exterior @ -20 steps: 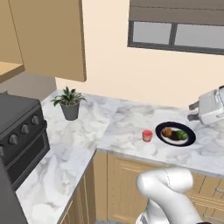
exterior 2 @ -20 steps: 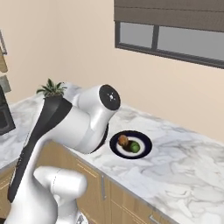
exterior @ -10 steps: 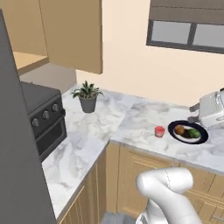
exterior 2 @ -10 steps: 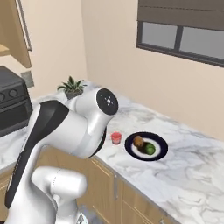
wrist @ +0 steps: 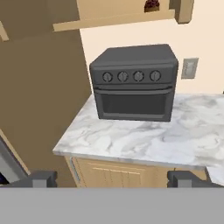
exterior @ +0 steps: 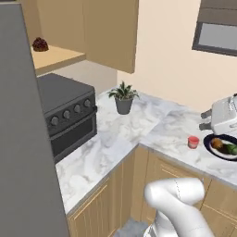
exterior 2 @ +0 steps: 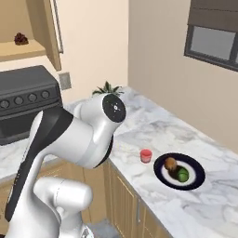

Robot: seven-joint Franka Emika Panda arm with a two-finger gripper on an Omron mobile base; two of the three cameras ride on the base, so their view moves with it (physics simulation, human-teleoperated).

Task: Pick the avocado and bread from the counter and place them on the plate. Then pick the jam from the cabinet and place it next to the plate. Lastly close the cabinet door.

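Note:
The jam [exterior: 40, 44], a small dark red knobbly jar, sits on the shelf of the open cabinet [exterior: 55, 56] above the dark oven; it also shows as jam [exterior 2: 20, 38] and jam [wrist: 152, 5]. The cabinet door [exterior 2: 52, 29] stands swung open, edge-on. On the counter [exterior 2: 153, 130] the navy plate [exterior 2: 194, 181] carries the brown bread [exterior 2: 170, 163] and the green avocado [exterior 2: 182, 175]. My gripper [exterior: 205, 119] hovers in the air, open and empty. In the hand view, the gripper [wrist: 112, 179] faces the oven from a distance.
A dark grey oven [exterior: 65, 109] stands on the counter under the cabinet. A potted plant [exterior: 123, 98] is in the corner. A small red cup [exterior: 193, 142] stands left of the plate. A tall grey panel [exterior: 21, 139] rises at the left. A wall outlet [wrist: 189, 68] is beside the oven.
The whole picture has shifted: the base has moved, bringing the oven, the cabinet shelf and the jam into view. The plate's contents are unchanged and the gripper stays open.

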